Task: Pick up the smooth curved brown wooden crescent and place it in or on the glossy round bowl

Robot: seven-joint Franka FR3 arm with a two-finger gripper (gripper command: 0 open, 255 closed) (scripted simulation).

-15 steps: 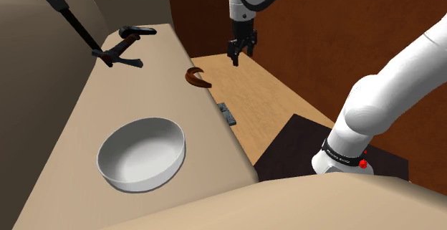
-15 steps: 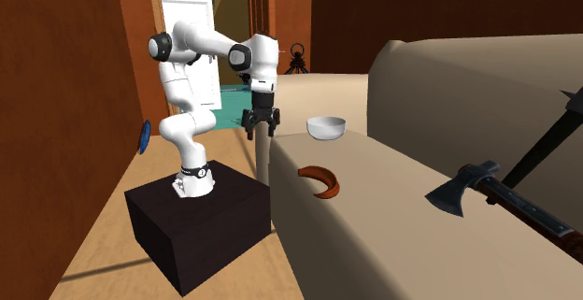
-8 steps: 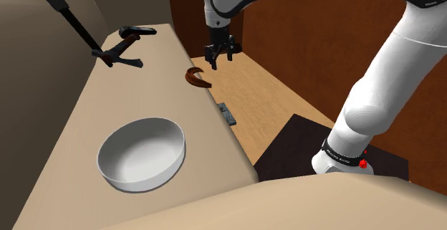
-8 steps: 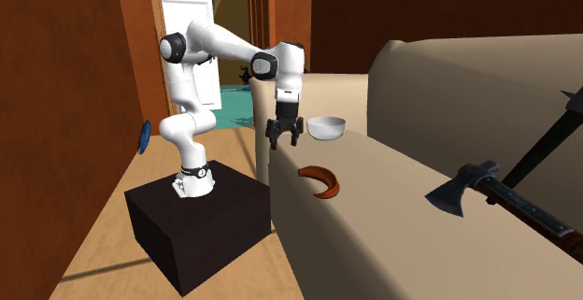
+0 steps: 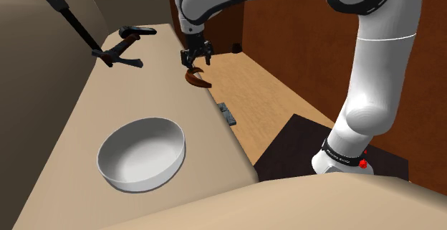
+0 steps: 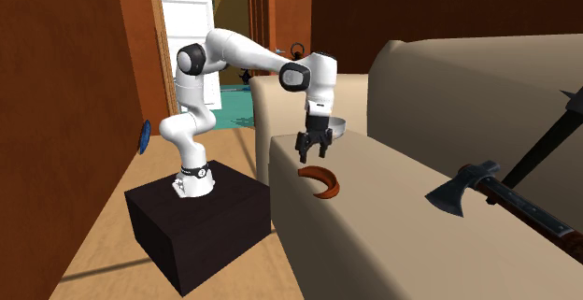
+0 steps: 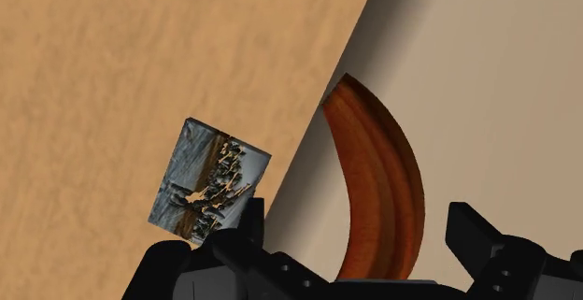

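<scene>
A curved brown wooden crescent [image 5: 198,80] [image 6: 320,182] lies flat at the edge of a beige sofa seat [image 5: 93,107]. My gripper [image 5: 193,61] [image 6: 311,154] hangs open just above it, pointing down. In the wrist view the crescent [image 7: 383,177] runs up from between the two black fingers [image 7: 234,247], which stand apart on either side without touching it. The white round bowl [image 5: 141,153] sits on the same seat, nearer the shoulder camera. In the second exterior view the bowl [image 6: 338,128] is partly hidden behind the hand.
A dark axe [image 5: 126,44] [image 6: 467,188] lies on the seat beyond the crescent, by the sofa back. A small grey patterned tile [image 5: 227,112] [image 7: 210,184] lies on the wooden floor below the seat edge. The black stand [image 6: 201,219] is on the floor.
The arm has swung from over the floor to the shoulder view's left and come down over the crescent. The gripper stayed open; crescent and bowl have not moved.
</scene>
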